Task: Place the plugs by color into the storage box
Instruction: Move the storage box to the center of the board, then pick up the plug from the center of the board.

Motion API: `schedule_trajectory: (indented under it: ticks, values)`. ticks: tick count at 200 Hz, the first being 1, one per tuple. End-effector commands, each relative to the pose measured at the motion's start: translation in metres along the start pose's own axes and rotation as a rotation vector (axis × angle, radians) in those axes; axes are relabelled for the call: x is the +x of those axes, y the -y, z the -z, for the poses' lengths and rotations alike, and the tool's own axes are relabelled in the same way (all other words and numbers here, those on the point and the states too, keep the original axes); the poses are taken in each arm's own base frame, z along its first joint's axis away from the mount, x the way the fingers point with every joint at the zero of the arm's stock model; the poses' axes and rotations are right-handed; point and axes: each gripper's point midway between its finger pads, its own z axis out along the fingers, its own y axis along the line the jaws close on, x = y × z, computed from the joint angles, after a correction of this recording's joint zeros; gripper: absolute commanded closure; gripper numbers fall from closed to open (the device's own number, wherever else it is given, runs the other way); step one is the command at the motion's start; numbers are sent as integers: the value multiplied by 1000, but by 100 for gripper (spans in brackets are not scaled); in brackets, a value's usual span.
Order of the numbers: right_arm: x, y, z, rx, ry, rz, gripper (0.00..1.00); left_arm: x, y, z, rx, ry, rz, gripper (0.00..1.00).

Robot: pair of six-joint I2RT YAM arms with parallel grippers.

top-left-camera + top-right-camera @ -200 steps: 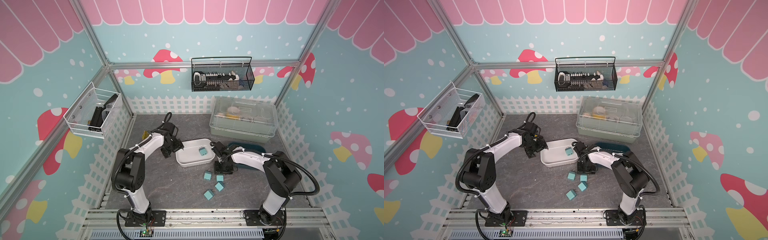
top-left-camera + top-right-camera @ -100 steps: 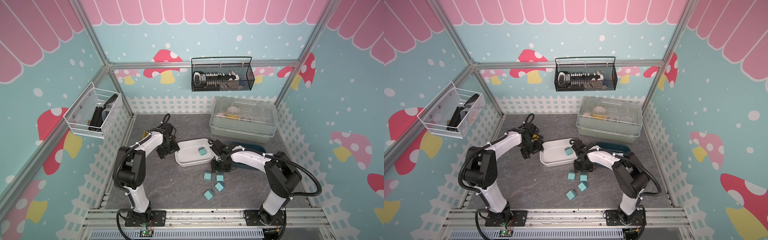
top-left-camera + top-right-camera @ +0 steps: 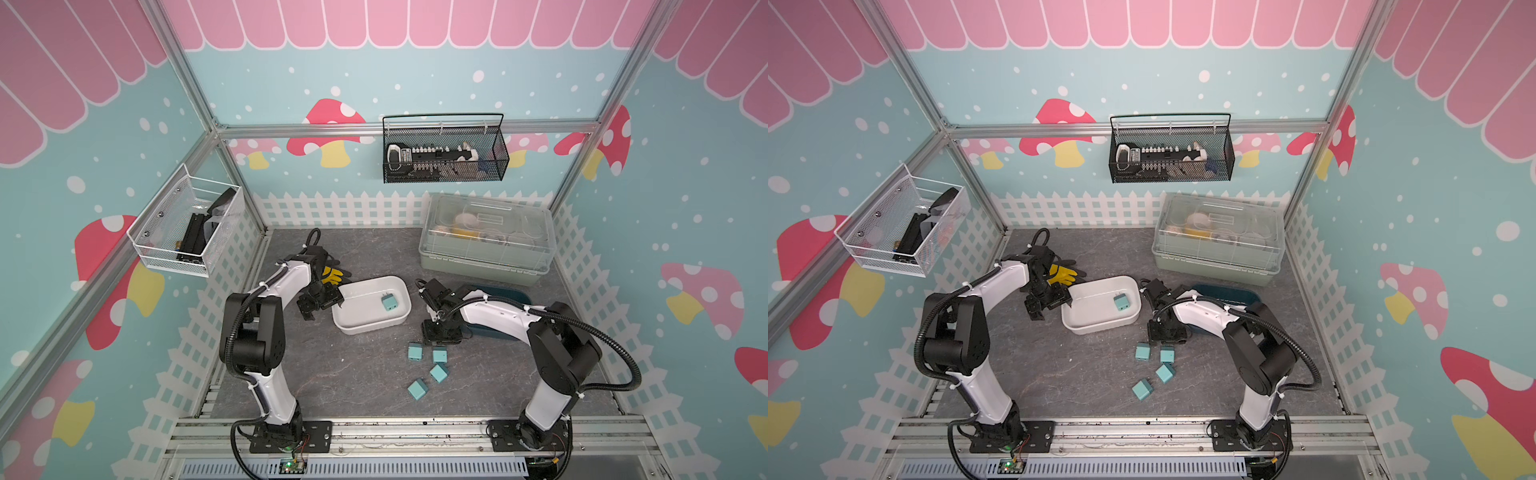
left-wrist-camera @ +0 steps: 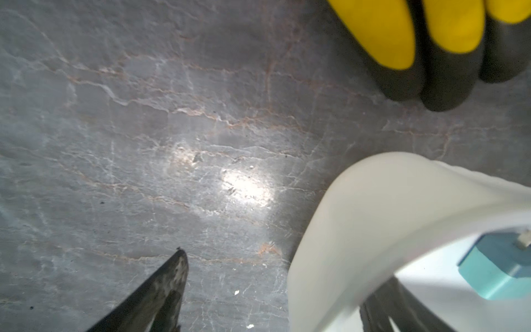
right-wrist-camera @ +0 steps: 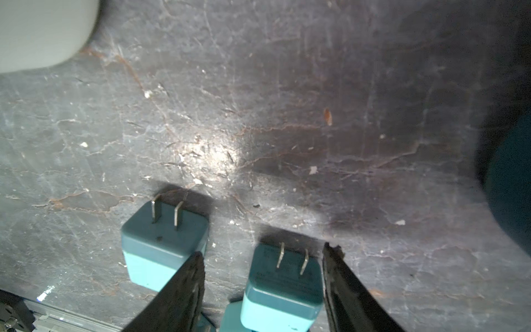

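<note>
Grey veined table (image 3: 332, 382); left gripper (image 3: 325, 311) wide astride white tray (image 3: 365, 330), right gripper (image 5: 264, 250) seemingly loose around plug (image 5: 283, 281)

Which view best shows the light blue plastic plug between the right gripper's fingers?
Right wrist: the light blue plastic plug sits close, prongs clear. Both top views show a small square; left wrist misses it.

Blue plug (image 4: 494, 273) in white tray (image 4: 359, 215), yellow glove (image 4: 402, 34) nearby
</note>
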Motion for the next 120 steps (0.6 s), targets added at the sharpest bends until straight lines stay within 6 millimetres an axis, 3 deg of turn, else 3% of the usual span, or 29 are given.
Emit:
schedule_trajectory:
  ticks: [1, 37, 60, 105, 120]
  values:
    - [12, 11, -5, 54, -40, -27, 37, -6, 17, 16, 54, 27, -39, 13]
    - [19, 12, -13, 45, -75, -37, 38, -2, 28, 8, 38, 9, -89, 16]
    - [24, 12, -18, 39, -95, -45, 42, 6, 31, -1, 7, -10, -123, 30]
    - [35, 15, -28, 38, -144, -51, 48, 11, 30, -10, -33, -20, -162, 31]
    - [38, 16, -31, 36, -153, -48, 56, 13, 31, -11, -44, -17, -181, 33]
